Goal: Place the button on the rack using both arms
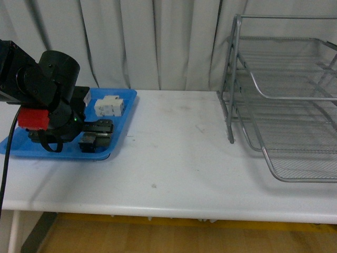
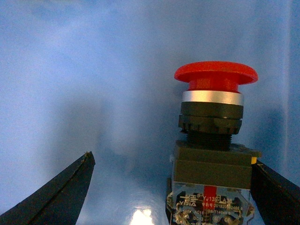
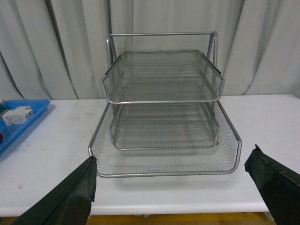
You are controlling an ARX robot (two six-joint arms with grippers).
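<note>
1. On the blue tray (image 1: 126,118), the button (image 2: 213,140) sits between the fingers of the left end effector (image 2: 172,161), red cap pointing away from the wrist.
2. That end effector is spread wide. One finger (image 2: 276,192) is against or just beside the dark body and the other is clear, so this looks like lining up, not a pinch.
3. A white block (image 1: 109,105) shares the tray.
4. Across the worktop (image 1: 179,147), well apart, stands the rack (image 3: 161,101).
5. The right end effector (image 3: 173,157) faces it, spread and empty, likely placed to take the button over.

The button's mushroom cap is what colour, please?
Red; the button shows best in the left wrist view.
</note>
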